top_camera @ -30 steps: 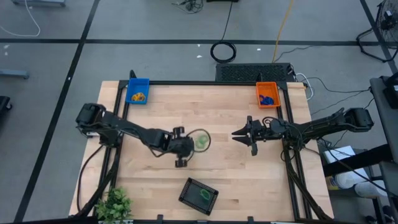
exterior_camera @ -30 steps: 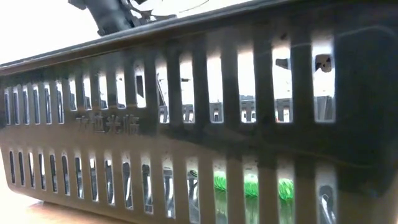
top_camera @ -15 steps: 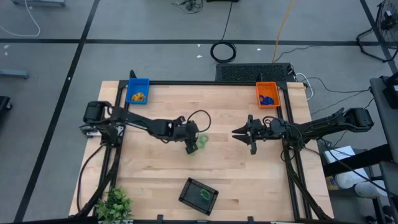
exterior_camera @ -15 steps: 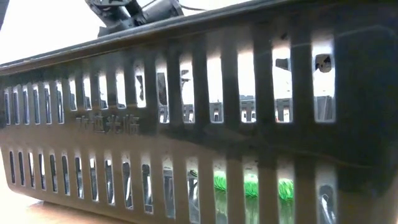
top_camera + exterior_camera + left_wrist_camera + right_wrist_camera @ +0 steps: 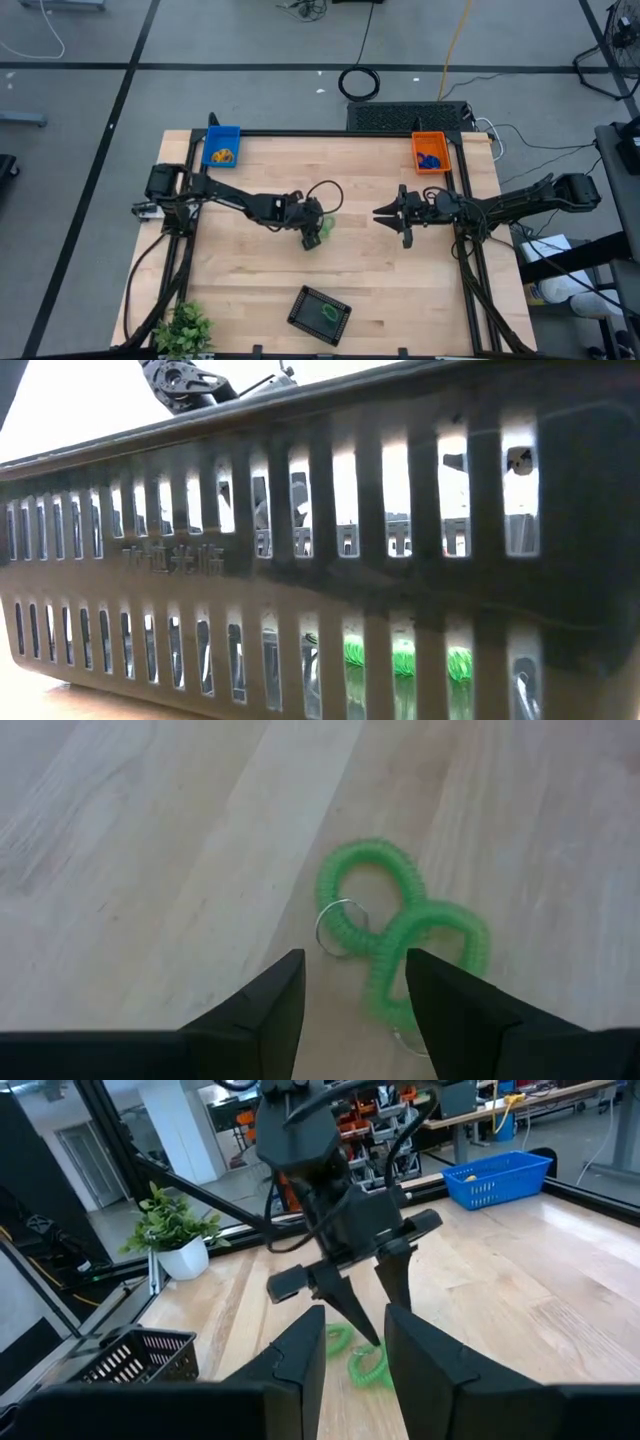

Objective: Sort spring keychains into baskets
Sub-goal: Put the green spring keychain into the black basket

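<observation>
Two green spring keychains (image 5: 400,930) lie flat and touching on the wood near the table's middle (image 5: 323,226), each with a metal ring. My left gripper (image 5: 350,995) points down over them, open, with its fingers either side of one loop's near end; I cannot tell whether a finger touches it. The right wrist view shows that gripper (image 5: 365,1295) just above the keychains (image 5: 358,1355). My right gripper (image 5: 388,214) waits open to their right. The blue basket (image 5: 221,146) holds a yellow keychain, the orange basket (image 5: 431,153) a blue one, and the black basket (image 5: 320,313) a green one (image 5: 400,658).
A potted plant (image 5: 185,328) stands at the near left corner. The black basket's slotted wall (image 5: 300,560) fills the low view. The blue and orange baskets sit at the far corners. Bare wood lies between the keychains and the black basket.
My left gripper has moved toward the table's right and a little toward the far edge, ending over the green keychains. The keychains have stayed where they were. My right arm has kept still.
</observation>
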Motion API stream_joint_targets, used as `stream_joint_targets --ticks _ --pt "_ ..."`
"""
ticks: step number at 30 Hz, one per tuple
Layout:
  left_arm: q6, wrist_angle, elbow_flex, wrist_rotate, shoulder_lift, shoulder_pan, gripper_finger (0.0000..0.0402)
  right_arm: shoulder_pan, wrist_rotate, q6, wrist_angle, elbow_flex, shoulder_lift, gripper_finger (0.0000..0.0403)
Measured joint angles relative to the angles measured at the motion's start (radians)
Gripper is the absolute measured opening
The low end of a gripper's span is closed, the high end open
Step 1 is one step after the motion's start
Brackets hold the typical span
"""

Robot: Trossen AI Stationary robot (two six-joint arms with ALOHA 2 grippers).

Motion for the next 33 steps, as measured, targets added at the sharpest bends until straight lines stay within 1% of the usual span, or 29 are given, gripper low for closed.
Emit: stream_joint_targets --ticks 8,13,14,18,33 --pt "0.000 -0.002 -0.001 0.001 0.016 -0.009 0.0184 0.000 0.000 0.000 0.000 0.000 0.000 0.0091" --pt "-0.001 0.010 -0.002 0.006 0.054 -0.008 0.0184 0.000 0.001 0.000 -0.001 0.000 0.000 0.0091" --pt "-0.001 0.040 0.000 0.014 0.068 -0.008 0.0184 0.000 0.001 0.000 0.000 0.000 0.000 0.0091" --pt "0.006 0.062 0.003 0.020 0.104 -0.003 0.0184 0.000 0.001 0.004 0.004 0.000 0.000 0.0091" --pt "0.007 0.068 0.003 0.020 0.101 0.003 0.0184 0.000 0.001 0.000 0.003 -0.001 0.000 0.0091"
